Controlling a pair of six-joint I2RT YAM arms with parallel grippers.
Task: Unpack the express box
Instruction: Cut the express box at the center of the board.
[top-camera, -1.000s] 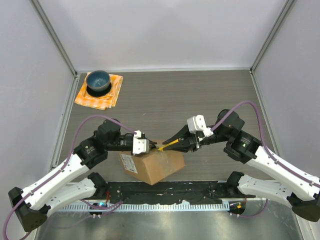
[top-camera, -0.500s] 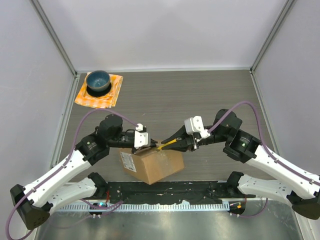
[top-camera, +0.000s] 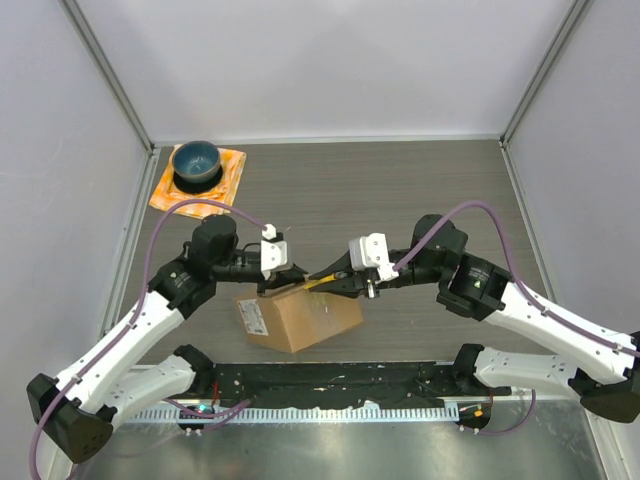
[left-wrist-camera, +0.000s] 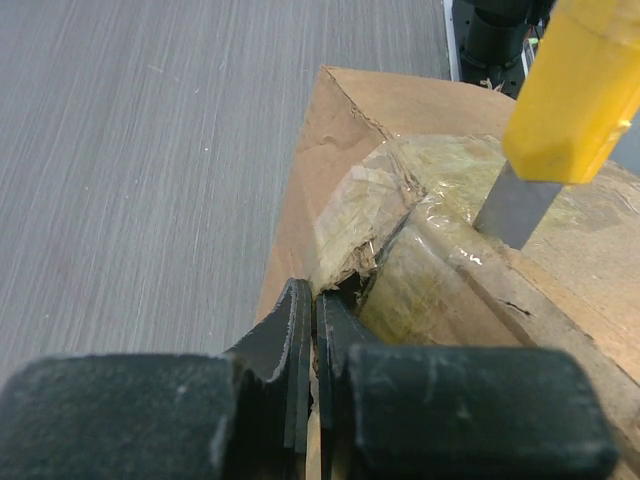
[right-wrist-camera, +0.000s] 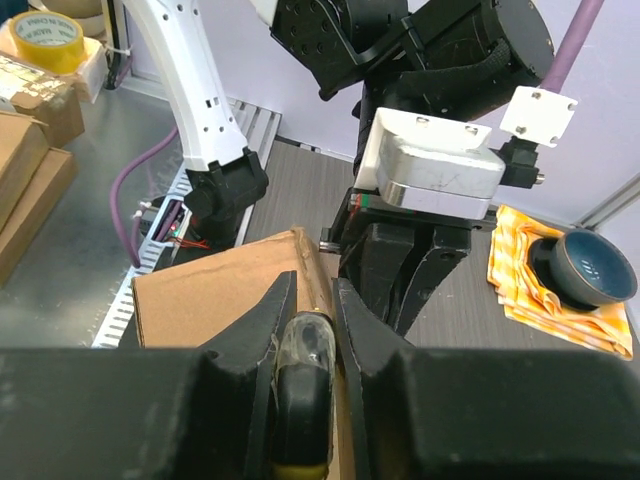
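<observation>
Both at the express box (top-camera: 300, 320): left fingers (left-wrist-camera: 285, 345) pressed together (beside torn tape (left-wrist-camera: 360, 215)), right fingers (right-wrist-camera: 255, 340) clamping a yellow cutter (left-wrist-camera: 575, 90).

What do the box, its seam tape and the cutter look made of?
The express box: brown cardboard, matte, torn fibrous edge. Its tape: clear plastic film, glossy, wrinkled. The cutter: yellow body, likely plastic; blade grey, probably steel.

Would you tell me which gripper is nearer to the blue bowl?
Left. The left gripper, at the express box's left end, is nearer the blue bowl; the right gripper, holding the yellow cutter, is farther right.
</observation>
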